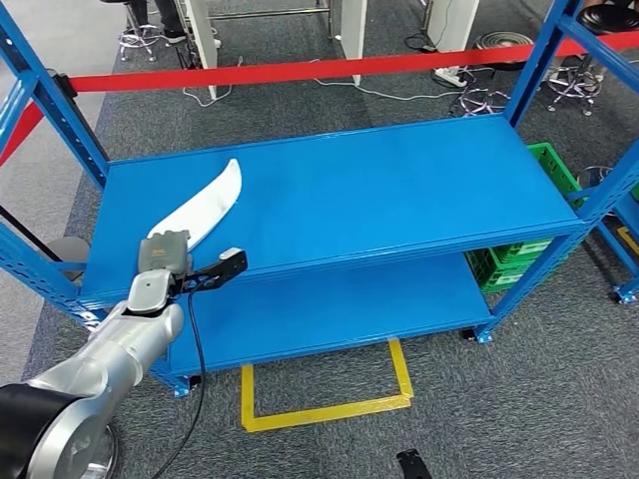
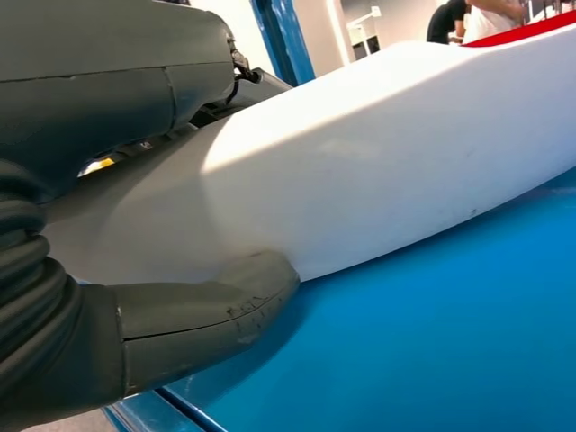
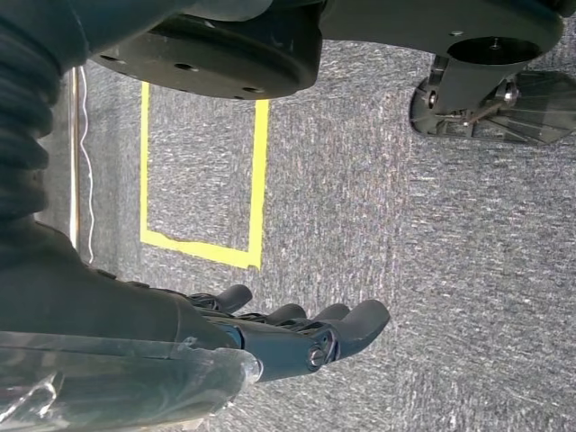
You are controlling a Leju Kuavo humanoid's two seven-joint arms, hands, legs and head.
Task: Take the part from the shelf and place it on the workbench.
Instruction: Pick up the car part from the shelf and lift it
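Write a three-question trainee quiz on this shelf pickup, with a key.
1. True or false: the left hand has its fingers around the white part.
2. Where does the part rest? A) floor B) upper shelf C) green crate
3. Fill in: the right hand hangs over the grey ____.

Key: 1 true; 2 B; 3 floor.
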